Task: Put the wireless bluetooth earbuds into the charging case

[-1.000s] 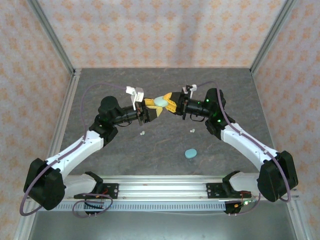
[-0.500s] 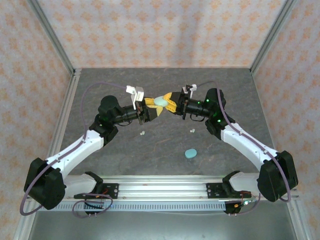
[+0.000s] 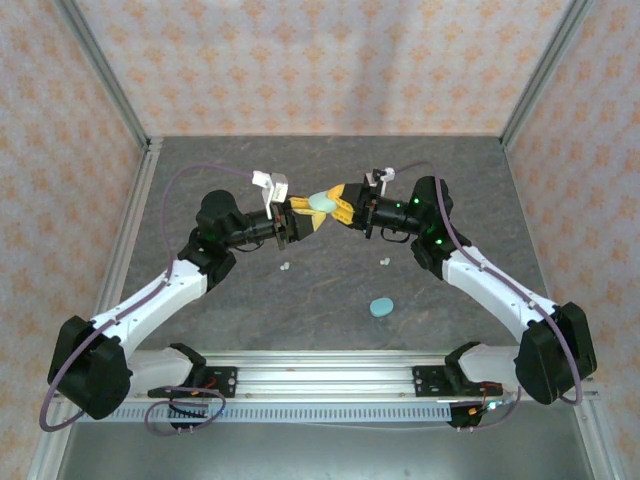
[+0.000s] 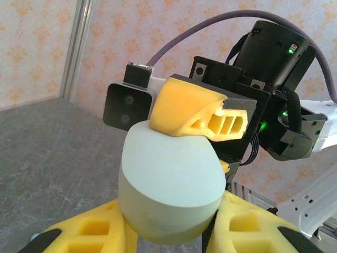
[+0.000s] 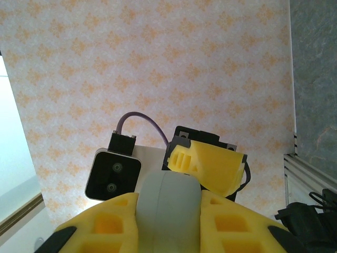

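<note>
Both my arms meet in the air over the table (image 3: 300, 310), with one pale blue case (image 3: 321, 202) between them. My left gripper (image 3: 310, 212) is clamped on the case: left wrist view has it wedged between my two yellow fingers (image 4: 100, 229), rounded end up. My right gripper (image 3: 336, 206) is clamped on the same case from the other side, and right wrist view shows it squeezed between my fingers (image 5: 108, 221). The case is held off the table. Two earbuds (image 3: 285, 267) lie on the table below my left gripper, and two more earbuds (image 3: 384, 260) lie below the right, all loose. A second case (image 3: 381, 306) lies flat on the table, nearer the bases, apart from the earbuds.
</note>
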### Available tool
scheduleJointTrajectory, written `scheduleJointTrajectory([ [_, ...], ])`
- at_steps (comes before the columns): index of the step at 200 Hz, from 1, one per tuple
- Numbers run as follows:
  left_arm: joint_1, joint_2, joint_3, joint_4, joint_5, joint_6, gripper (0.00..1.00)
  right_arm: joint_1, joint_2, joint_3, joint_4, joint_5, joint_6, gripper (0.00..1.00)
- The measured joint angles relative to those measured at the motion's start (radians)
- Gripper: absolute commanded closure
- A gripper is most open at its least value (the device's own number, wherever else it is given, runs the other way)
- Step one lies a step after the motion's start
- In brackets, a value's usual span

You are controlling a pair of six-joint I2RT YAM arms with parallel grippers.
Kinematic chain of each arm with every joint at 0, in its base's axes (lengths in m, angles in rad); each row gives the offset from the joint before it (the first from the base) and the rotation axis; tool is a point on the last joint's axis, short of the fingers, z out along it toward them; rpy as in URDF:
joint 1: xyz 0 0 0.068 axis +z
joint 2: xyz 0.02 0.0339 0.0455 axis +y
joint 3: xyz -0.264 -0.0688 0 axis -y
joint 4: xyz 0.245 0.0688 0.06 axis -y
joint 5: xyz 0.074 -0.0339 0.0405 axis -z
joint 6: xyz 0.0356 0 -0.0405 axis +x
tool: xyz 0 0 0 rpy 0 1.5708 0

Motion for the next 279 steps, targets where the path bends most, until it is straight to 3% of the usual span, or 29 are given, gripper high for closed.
scheduleJointTrajectory([
  [12, 0.000, -0.003, 0.003, -0.015, 0.000, 0.009, 0.70, 0.000, 0.000, 0.002, -0.004, 0.000, -0.005, 0.96],
  [37, 0.000, -0.018, 0.007, -0.054, -0.001, 0.037, 0.46, 0.003, 0.000, 0.003, -0.012, -0.013, -0.014, 0.96],
  [72, -0.001, -0.051, 0.010, -0.085, -0.001, 0.076, 0.38, 0.012, 0.000, 0.005, -0.026, -0.038, -0.015, 0.97],
  [124, -0.001, -0.055, 0.015, -0.092, 0.010, 0.082, 0.41, 0.012, 0.000, 0.016, -0.030, -0.049, -0.021, 0.97],
  [202, 0.000, -0.036, 0.030, -0.098, 0.016, 0.084, 0.62, 0.011, 0.000, 0.016, -0.033, -0.051, -0.021, 0.97],
  [257, 0.004, -0.036, 0.031, -0.104, 0.021, 0.095, 0.60, 0.012, 0.000, 0.016, -0.033, -0.048, -0.021, 0.97],
  [279, 0.004, -0.036, 0.032, -0.105, 0.022, 0.100, 0.72, 0.011, 0.000, 0.016, -0.033, -0.048, -0.021, 0.95],
])
